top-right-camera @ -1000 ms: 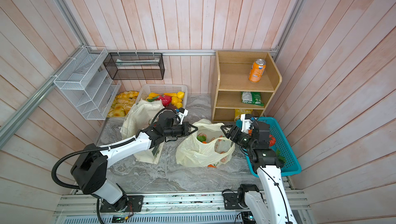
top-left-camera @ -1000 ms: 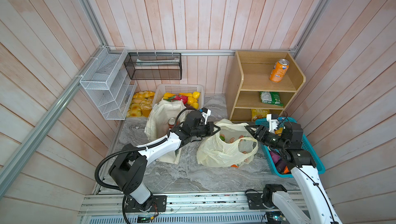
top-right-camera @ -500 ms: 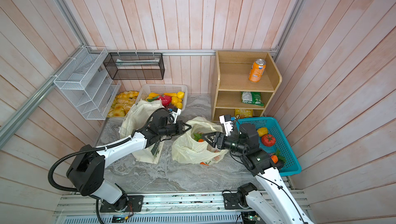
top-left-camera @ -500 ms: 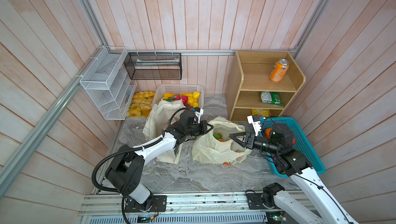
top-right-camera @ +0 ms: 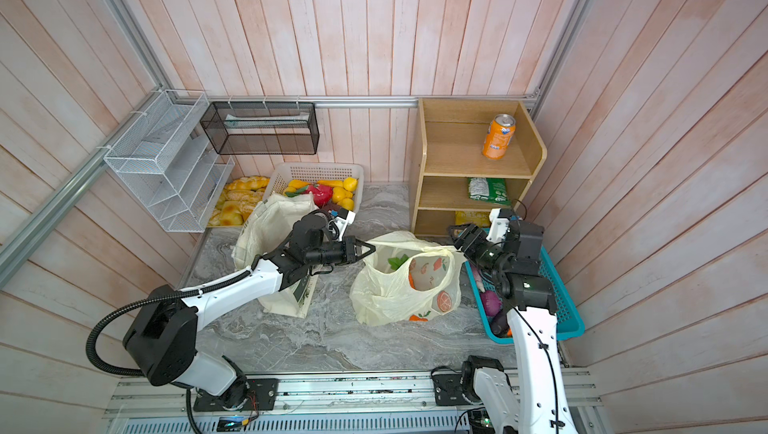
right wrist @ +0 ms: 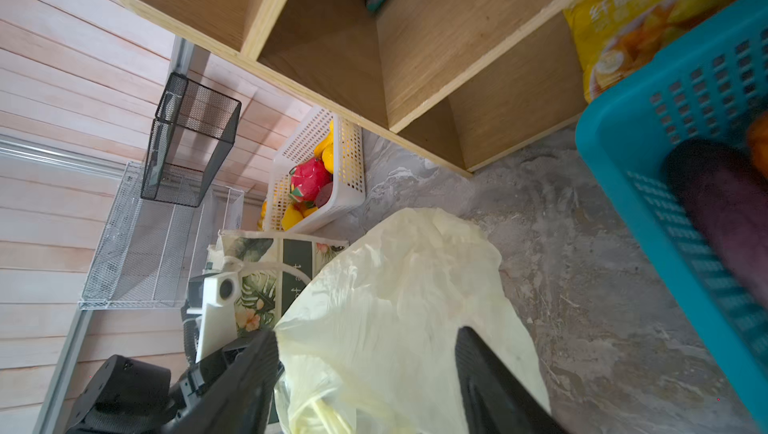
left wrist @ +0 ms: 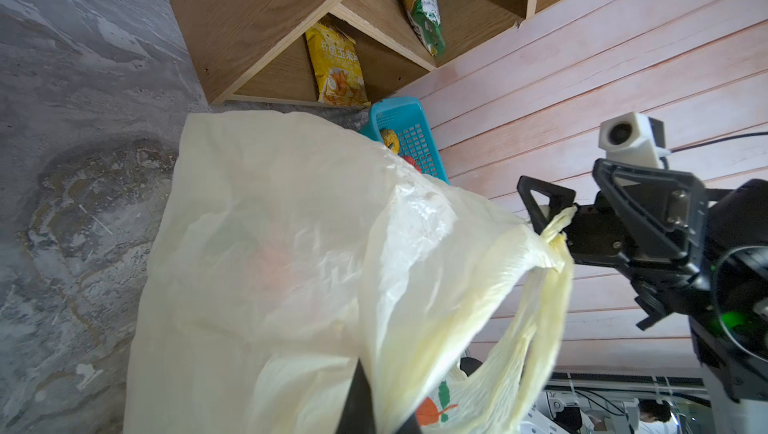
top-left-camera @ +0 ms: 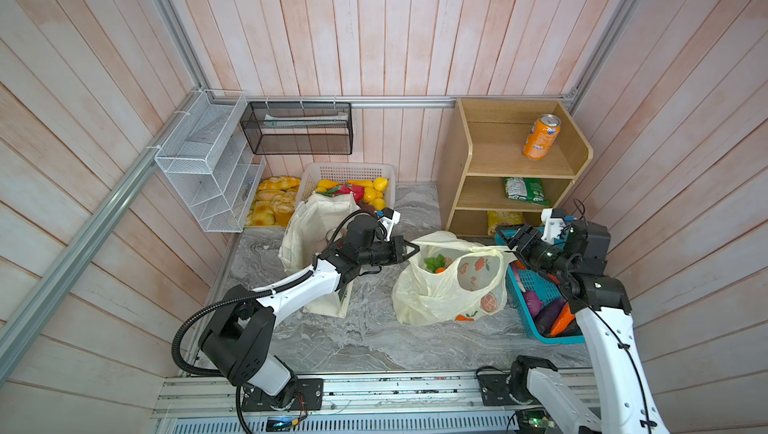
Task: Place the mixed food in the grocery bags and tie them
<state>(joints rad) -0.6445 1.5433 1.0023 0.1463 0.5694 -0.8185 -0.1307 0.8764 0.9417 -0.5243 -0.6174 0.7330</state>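
I judge this the tying step: bare desk [top-left-camera: 353, 349] lies lower centre, giving room to pull. Mid-frame, the plastic bag [top-left-camera: 432, 303] holds the carrots [top-left-camera: 436, 263]; your left gripper [top-left-camera: 411, 250] is clamped on its left rim, the right gripper [top-left-camera: 505, 241] stands wide, handle [left wrist: 557, 228] seemingly just draped across. Close it, then cross handles; blue basket [top-left-camera: 557, 339] and shelf [top-left-camera: 457, 187] crowd the right
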